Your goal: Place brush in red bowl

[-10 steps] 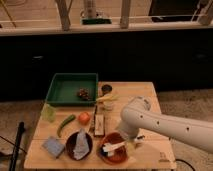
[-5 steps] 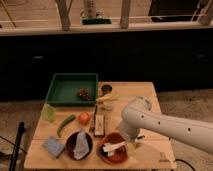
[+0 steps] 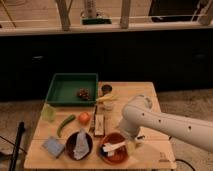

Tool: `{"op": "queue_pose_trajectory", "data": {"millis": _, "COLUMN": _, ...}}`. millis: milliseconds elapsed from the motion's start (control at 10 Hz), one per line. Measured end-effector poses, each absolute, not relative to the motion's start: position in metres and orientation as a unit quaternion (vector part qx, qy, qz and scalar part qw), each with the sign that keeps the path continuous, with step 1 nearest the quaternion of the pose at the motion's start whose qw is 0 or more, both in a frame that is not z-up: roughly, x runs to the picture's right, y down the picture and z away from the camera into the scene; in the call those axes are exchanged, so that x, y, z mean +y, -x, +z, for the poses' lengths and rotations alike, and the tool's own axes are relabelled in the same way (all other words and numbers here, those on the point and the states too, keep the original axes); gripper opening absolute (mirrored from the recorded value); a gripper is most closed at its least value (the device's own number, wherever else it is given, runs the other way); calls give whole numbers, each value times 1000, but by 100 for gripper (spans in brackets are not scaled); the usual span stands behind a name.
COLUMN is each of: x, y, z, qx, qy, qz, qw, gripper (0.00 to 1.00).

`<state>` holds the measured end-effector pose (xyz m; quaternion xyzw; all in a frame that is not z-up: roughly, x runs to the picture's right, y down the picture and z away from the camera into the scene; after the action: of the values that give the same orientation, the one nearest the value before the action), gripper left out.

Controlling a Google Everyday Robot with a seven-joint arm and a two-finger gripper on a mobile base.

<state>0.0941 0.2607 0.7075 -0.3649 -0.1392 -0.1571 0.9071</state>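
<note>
The red bowl (image 3: 120, 156) sits near the front edge of the wooden table (image 3: 155, 150). A white, elongated brush (image 3: 113, 146) lies across the bowl, its right end by my gripper. My white arm (image 3: 165, 125) comes in from the right and bends down. The gripper (image 3: 131, 145) hangs at the bowl's right rim, right next to the brush. It does not touch the brush.
A brown and white block (image 3: 99, 125) lies left of the arm. A dark bowl with a grey cloth (image 3: 79, 145), a blue sponge (image 3: 52, 146), a green vegetable (image 3: 65, 125), an orange fruit (image 3: 84, 118), a banana (image 3: 106, 98) and a green tray (image 3: 65, 85) fill the left and back.
</note>
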Motion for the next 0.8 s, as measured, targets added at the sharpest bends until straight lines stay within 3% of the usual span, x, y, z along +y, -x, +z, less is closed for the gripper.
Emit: {"op": "queue_pose_trajectory", "data": {"millis": 800, "x": 255, "y": -91, "z": 705, "qx": -142, "qy": 364, "qz": -172, "qw": 904, "gripper": 80}}
